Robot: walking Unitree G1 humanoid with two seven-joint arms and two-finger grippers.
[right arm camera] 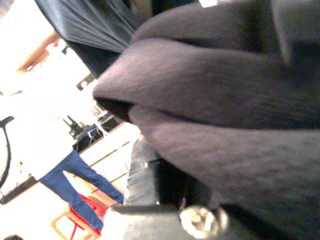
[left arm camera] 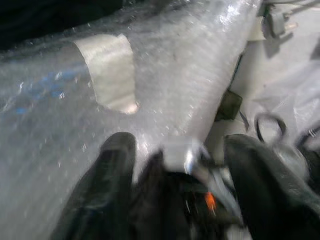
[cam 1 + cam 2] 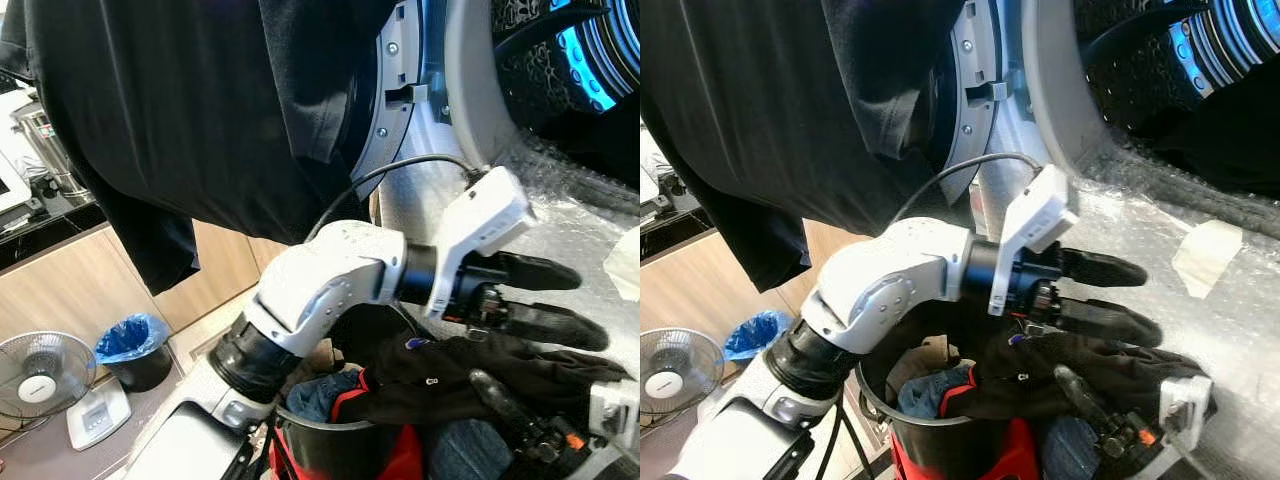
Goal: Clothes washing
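Just under my left hand [image 3: 560, 298], its fingers apart, a black garment [image 3: 470, 375] drapes the laundry basket [image 3: 320, 425]; my right hand [image 3: 545, 425] is clamped on it.

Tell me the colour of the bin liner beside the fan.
Blue bin liner, clearest in the left eye view.

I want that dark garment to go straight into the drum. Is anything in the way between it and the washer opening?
Nothing visible blocks it. The dark garment lies over the basket just below the drum opening, with bare bubble wrap between.
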